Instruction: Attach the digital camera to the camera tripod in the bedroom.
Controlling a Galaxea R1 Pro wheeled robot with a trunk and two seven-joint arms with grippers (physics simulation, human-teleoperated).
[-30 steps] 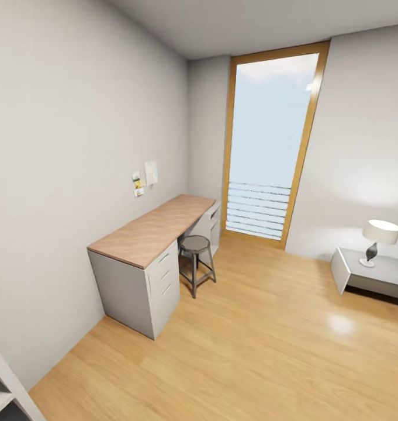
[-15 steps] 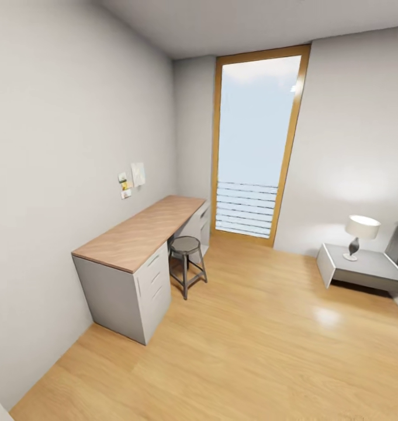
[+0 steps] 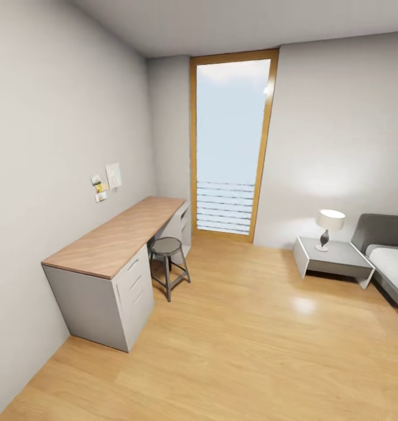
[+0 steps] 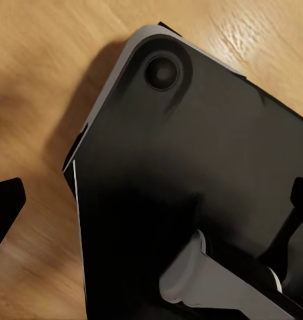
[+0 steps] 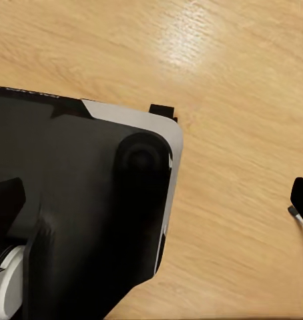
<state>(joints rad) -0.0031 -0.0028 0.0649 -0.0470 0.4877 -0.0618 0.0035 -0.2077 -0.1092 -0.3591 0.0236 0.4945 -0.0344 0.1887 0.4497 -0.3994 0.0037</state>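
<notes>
Head view: showed a room with a tall window (image 3: 231, 143) as the landmark; neither camera nor tripod could be seen here, so where they stood could not be told.
Desk (image 3: 114, 237): ran along the wall left of the window, a stool (image 3: 166, 248) tucked just beside it and paper notes (image 3: 105, 181) pinned above.
Side table (image 3: 333, 257): stood right of the window, carrying a lit lamp (image 3: 329, 225); the bed (image 3: 388, 257) came beyond it, farther from the window.
Floor (image 3: 251, 345): light wood, glossy, bare between desk and bed.
Left gripper (image 4: 151, 213): dark fingertips spread wide at the picture's edges, holding nothing, above the robot's black base (image 4: 191, 180).
Right gripper (image 5: 158, 200): likewise spread apart and empty, over the base and floor.
Risk: with the task's things out of sight, driving on could carry the base into the stool or side table, judging by how near they flanked the free floor.
Risk: a search in the wrong corner would likely waste time.
</notes>
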